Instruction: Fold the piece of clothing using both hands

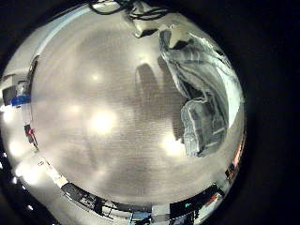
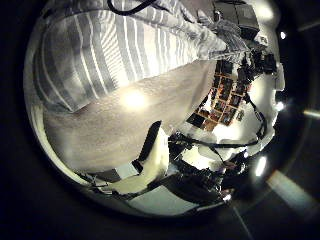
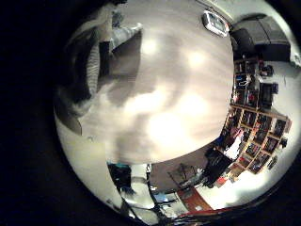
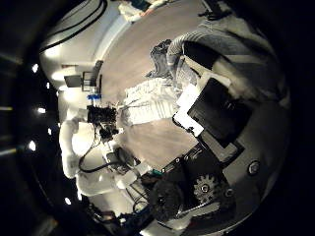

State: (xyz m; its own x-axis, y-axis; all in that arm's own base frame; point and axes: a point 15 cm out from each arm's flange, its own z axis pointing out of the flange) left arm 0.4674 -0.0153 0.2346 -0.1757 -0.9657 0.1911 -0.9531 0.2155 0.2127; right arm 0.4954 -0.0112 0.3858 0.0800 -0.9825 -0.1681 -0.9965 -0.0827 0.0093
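Note:
A striped garment [image 4: 157, 93] hangs bunched in a strip between my two hands, above the table [image 1: 103, 112]. In the right thumb side palm view my right hand [image 4: 212, 108] is curled on one end of it, and my left hand [image 4: 103, 116] is at the other end. In the left little finger side palm view the garment [image 1: 197, 94] runs from my left hand [image 1: 142, 23] down over the table and casts a shadow beside it. It fills much of the left thumb side palm view [image 2: 110, 50]. It shows beside the table [image 3: 179, 94] in the right little finger side palm view [image 3: 89, 66].
Shelves [image 3: 249, 94] with many items stand beyond the table's edge and also show in the left thumb side palm view [image 2: 225, 95]. A chair [image 2: 150, 165] stands past the table edge. Small items [image 1: 17, 94] lie at the table's rim.

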